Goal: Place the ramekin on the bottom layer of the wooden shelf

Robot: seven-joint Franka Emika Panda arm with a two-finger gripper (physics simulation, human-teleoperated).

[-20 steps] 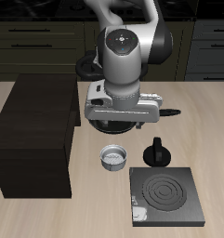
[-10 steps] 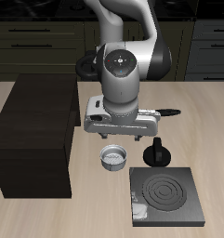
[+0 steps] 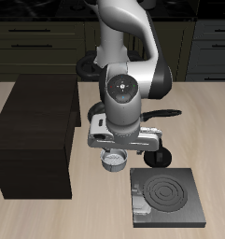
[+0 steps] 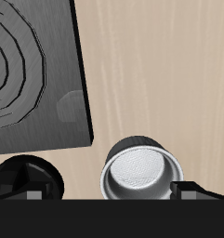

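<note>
Wrist view: the ramekin point(image 4: 138, 173) sits upright on the table point(image 4: 169, 74), right below the gripper point(image 4: 112, 191), whose fingers stand apart, one over the ramekin's rim and the other out to the side of it, not touching. The stove plate point(image 4: 34, 74) lies just beside. From outside, the arm hangs over the ramekin point(image 3: 114, 163), next to the wooden shelf point(image 3: 35, 135).
</note>
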